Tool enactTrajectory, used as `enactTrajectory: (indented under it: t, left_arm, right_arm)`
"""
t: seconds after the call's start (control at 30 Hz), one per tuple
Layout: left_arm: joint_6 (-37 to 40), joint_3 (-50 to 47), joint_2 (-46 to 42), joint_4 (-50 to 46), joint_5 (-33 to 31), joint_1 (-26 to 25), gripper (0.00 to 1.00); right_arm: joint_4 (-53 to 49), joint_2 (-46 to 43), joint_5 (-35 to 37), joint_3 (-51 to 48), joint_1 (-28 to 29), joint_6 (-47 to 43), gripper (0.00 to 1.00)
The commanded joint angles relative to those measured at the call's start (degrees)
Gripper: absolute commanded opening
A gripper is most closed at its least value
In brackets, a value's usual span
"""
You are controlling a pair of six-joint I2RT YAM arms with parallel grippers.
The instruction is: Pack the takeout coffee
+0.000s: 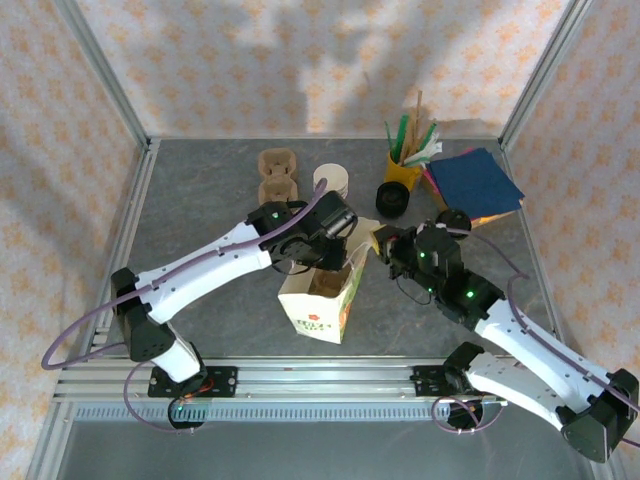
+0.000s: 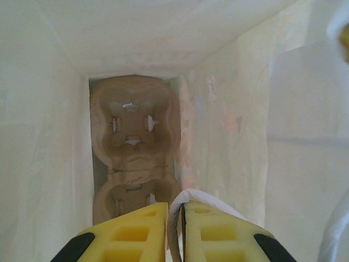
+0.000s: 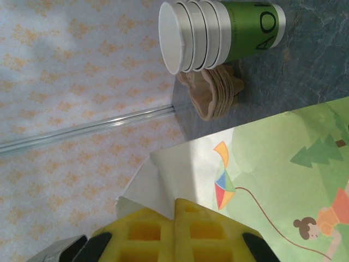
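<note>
Grip check: left pincer (image 2: 175, 210) clamped paper bag handle and right pincer (image 3: 174, 204) its rim; we noted takeout coffee (image 1: 455, 221) just beyond right wrist.

Black-lidded cup (image 1: 453, 221) upright on table (image 1: 200, 200)

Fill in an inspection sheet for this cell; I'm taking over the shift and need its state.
surface: grey table, no spills seen.
job's things: paper bag open, a pulp carrier lying in its bottom; black-lidded cup, mostly hidden behind the right arm.
clutter: cup stack, spare carriers, black lids, yellow stirrer pot, blue napkins.
grippers: left gripper holding the bag's handle, right gripper shut on its rim.
cables: purple cable looping off the left arm.
surroundings: patterned walls, metal frame.
</note>
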Motion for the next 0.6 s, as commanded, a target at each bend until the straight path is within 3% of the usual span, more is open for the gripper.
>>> enactTrajectory:
  t: [0.0, 0.3, 0.47, 0.57]
  left_arm:
    - [-0.9, 3.6, -1.8, -0.1, -1.1, -0.1, 0.23]
    - [-2.5, 8.3, -4.1, 0.0, -4.1, -0.1, 0.29]
    - [-3.4, 9.4, -4.4, -0.6, -5.9, -0.1, 0.39]
    - [-3.7, 8.9, -5.1, -0.2, -6.2, -0.2, 0.39]
  right_arm:
    - [-0.9, -1.1, 0.0, -0.5, -0.3, -2.1, 0.0]
    - [-2.6, -0.5, 0.9, -0.3, -0.3, -4.5, 0.0]
    - [-3.6, -0.5, 1.4, -0.2, -0.3, -5.2, 0.0]
    - [-4.0, -0.6, 1.4, -0.3, -0.3, -5.2, 0.0]
